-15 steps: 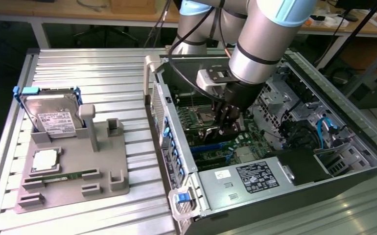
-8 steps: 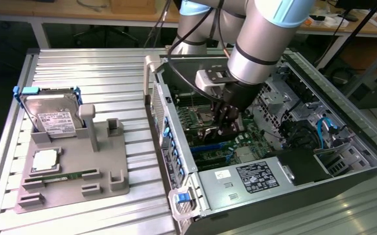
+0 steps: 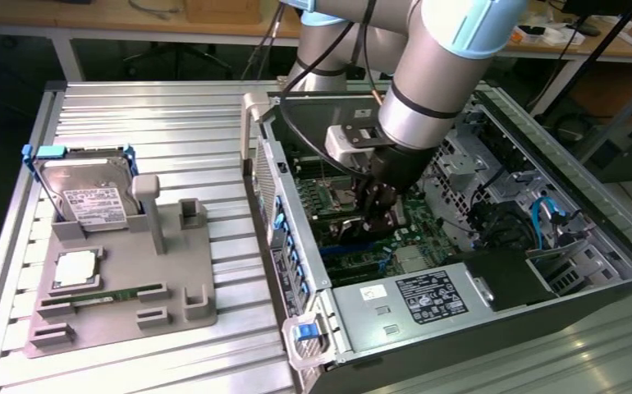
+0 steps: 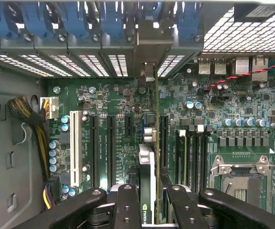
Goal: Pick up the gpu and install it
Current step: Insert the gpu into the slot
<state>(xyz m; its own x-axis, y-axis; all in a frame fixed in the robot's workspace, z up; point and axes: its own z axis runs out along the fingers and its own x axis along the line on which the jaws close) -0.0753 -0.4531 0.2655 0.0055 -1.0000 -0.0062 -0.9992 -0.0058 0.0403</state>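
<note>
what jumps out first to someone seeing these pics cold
The big grey arm plunging into the open computer case, its gripper low over the motherboard. From the wrist, the gpu stands edge-on between the black fingers, over the slots. On the exterior view's left, a grey holder carries a silver hard drive.

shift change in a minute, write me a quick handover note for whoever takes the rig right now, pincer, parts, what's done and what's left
Pincer: opening on the gpu, which stands edge-on between the fingers, inside the open pc case.
Gpu: lowered over the motherboard, lined up along the expansion slots with its metal bracket end toward the rear slot covers. Whether it is fully seated in a slot cannot be told.
Done: gpu picked up and brought into the case.
Left: seating not confirmed; pincer still opening.
Elsewhere: hard drive stands in the grey parts holder on the table at the exterior view's left, untouched.
</note>
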